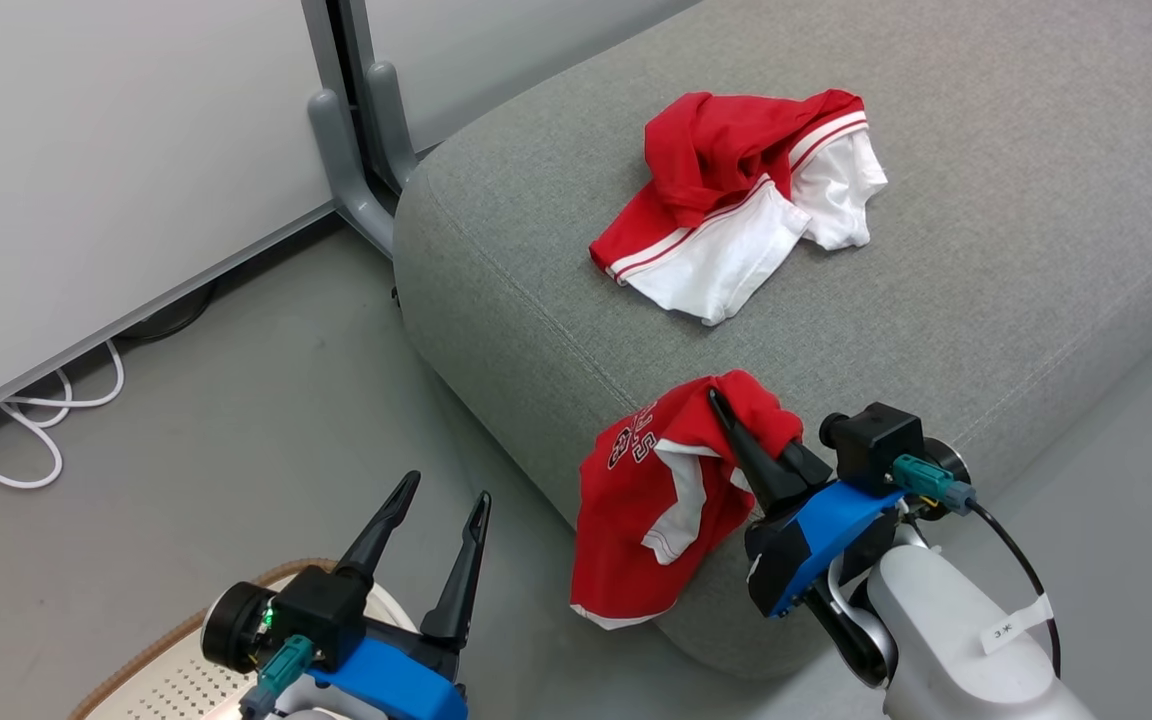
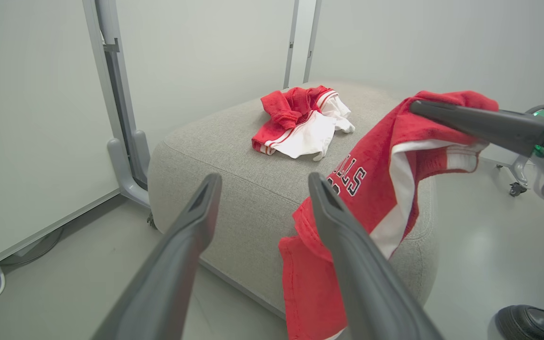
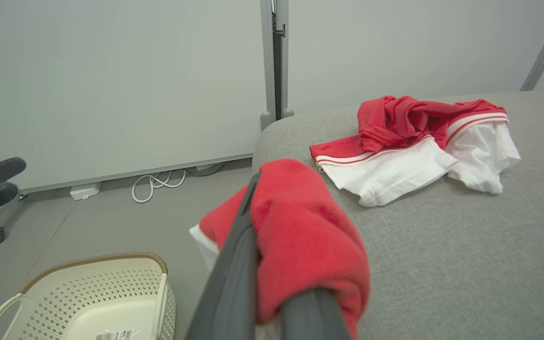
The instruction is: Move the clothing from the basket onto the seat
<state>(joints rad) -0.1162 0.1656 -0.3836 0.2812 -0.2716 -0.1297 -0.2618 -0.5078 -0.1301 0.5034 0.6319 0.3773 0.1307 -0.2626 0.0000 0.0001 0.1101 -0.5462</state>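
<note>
Already one garment (image 1: 736, 200) lies upper centre on the seat (image 1: 986, 300); my right gripper (image 1: 716, 398) clamps the second garment (image 1: 636, 520), left gripper (image 1: 447, 488) wide, empty.

Basket (image 1: 161, 685) — half off the bottom edge; clothing (image 1: 636, 535) lettering partly in folds

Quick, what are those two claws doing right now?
Left gripper: open, holding nothing.
Right gripper: shut on the lettered red garment, which hangs at the seat edge.

Dark tapered fingers (image 1: 463, 580), blue brackets (image 1: 831, 515), pale forearm (image 1: 946, 640)
</note>
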